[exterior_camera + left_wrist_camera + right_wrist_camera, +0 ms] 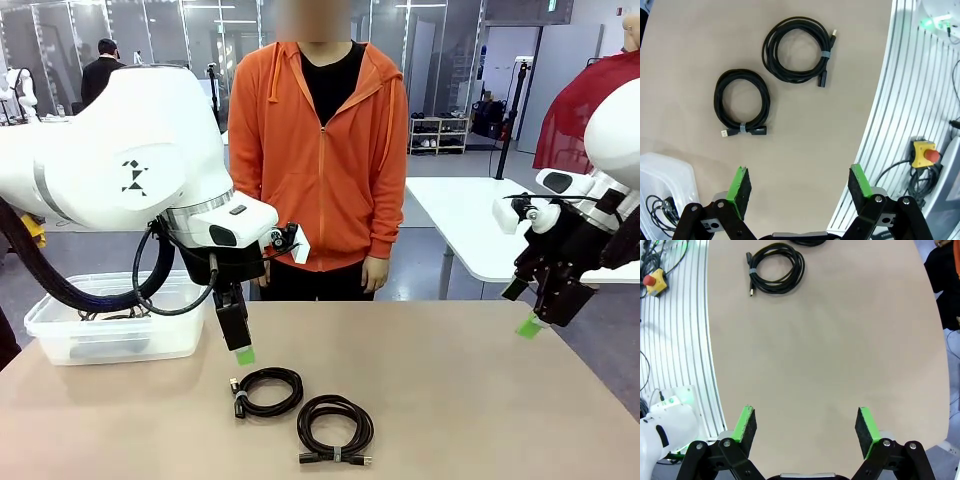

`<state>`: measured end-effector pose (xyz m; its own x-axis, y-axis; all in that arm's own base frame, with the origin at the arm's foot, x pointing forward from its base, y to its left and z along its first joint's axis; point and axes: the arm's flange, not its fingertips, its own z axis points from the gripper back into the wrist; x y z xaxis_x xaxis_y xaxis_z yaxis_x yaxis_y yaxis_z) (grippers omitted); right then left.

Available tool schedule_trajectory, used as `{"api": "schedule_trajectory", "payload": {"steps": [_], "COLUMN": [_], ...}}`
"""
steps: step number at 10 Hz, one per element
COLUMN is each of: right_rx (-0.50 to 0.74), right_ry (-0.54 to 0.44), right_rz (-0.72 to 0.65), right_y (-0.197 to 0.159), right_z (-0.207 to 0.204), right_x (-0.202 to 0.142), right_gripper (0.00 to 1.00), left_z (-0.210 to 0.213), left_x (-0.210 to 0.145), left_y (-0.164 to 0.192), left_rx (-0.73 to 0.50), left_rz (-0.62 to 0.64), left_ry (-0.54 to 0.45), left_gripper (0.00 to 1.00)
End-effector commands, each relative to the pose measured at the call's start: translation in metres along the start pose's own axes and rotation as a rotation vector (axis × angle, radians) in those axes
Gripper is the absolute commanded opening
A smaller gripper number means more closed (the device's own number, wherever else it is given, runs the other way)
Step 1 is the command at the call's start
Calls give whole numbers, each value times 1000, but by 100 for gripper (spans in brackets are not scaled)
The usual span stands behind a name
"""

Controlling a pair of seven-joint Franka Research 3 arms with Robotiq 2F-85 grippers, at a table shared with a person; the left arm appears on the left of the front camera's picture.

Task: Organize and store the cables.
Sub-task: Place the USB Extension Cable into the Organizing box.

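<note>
Black, round and cinched with a pale tie, the nearer black coiled cable point(742, 128) lies flat on the tan tabletop point(480, 400) just ahead of the left gripper point(799, 186). That gripper hangs pointing down, its green-padded fingers spread wide and holding nothing. The second black coiled cable point(771, 50) lies a little farther ahead of those fingertips, beside the first but not touching it.

The stance reads as a line-up for a straight-down pick of the nearer coil. Lying flat and clear of its neighbour, its ring is open to a pinch across one side.

Close on that gripper's outer side sits a clear plastic storage tub point(60, 340), already holding a tangle of thin dark cords point(657, 210). It is likely where both coils are bound, which would explain why this arm takes the job.

The right gripper point(805, 424), likewise spread and empty, hovers over bare table well apart from both coils, apparently to leave its partner room. A person in an orange hooded jacket point(320, 150) stands beyond the grippers at the far edge, arms down, taking no part.
</note>
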<state>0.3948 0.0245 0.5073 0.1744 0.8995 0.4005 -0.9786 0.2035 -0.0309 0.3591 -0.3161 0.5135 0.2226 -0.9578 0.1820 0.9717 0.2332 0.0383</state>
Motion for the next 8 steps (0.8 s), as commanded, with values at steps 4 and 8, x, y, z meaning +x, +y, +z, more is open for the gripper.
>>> {"api": "schedule_trajectory", "payload": {"steps": [4, 8], "right_rx": [-159, -235], "right_ry": [-148, -158], "right_rz": [-201, -481], "right_y": [13, 17], "right_z": [86, 152], "right_x": [-21, -43], "right_gripper": [100, 100], "left_z": [-37, -92], "left_x": [66, 104], "left_y": [0, 7], "left_rx": [73, 38], "left_rz": [-257, -350], "left_ry": [106, 100], "left_gripper": [98, 98]}}
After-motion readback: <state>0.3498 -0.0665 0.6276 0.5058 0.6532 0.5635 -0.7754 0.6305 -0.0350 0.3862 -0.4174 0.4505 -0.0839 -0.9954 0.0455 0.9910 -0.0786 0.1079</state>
